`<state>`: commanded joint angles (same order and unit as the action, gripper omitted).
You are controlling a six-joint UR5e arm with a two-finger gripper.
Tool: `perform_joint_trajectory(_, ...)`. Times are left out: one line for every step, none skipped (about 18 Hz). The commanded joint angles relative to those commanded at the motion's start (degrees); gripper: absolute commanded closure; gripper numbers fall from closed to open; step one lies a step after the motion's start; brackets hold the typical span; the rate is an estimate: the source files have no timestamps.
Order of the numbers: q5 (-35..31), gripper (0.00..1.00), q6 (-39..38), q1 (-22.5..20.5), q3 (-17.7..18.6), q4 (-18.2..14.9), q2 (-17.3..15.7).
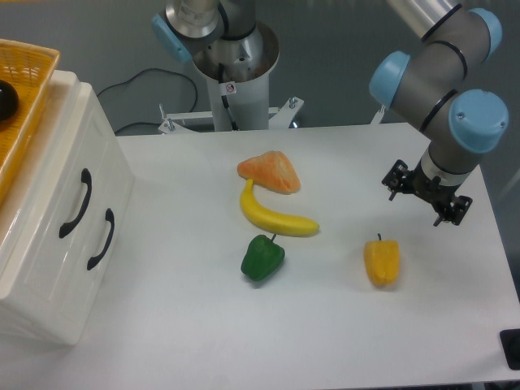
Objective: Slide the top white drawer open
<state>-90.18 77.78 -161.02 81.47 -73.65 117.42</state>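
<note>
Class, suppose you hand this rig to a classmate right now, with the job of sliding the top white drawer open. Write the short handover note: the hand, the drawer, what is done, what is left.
Hand: hangs at the table's right side, above the yellow pepper, holding nothing; its fingers are open.
Top white drawer: in the cabinet at the left edge, looks closed, black handle untouched.
Done: nothing visible yet.
Left: cross the table past the banana and green pepper, grip the upper handle, not the lower one, and pull the drawer out.
</note>
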Motion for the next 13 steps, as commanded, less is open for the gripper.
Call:
perform_joint_trajectory(0.00, 0.00, 0.00, 0.09, 0.00, 0.09, 0.00)
perform_joint_trajectory(0.09, 0.00, 0.00, 0.26, 0.00, 0.09, 0.00)
perform_joint_trajectory(0.09, 0.00, 0.00, 0.35, 0.00, 0.00, -0.09)
perform_joint_trajectory(0.26, 0.00, 0.00, 0.44, 0.17, 0.00, -0.17)
perform_joint_trajectory(0.26, 0.00, 0.00, 0.53, 0.18, 0.09, -0.18)
perform_joint_trajectory(0.26, 0.00, 0.00, 0.53, 0.18, 0.09, -0.18)
perform_joint_trajectory(0.35, 0.00, 0.00, 0.53, 0.18, 0.09, -0.35)
perform_joint_trajectory(0.70, 0.00, 0.00, 0.70, 0.35, 0.09, -0.53)
perform_joint_trajectory(0.79, 0.00, 0.00, 0.96, 0.61, 0.35, -0.53)
perform_joint_trajectory(0.70, 0.00, 0.00, 1.05, 1.14, 0.53, -0.53)
perform_joint_trajectory(0.79, 0.00, 0.00, 1.32, 1.23, 0.61, -0.53)
perform_joint_trajectory(0.79, 0.00, 0.00, 1.41, 1.23, 0.62, -0.53)
perform_joint_trajectory(0.79, 0.00, 0.00, 1.32, 1.23, 0.62, -0.53)
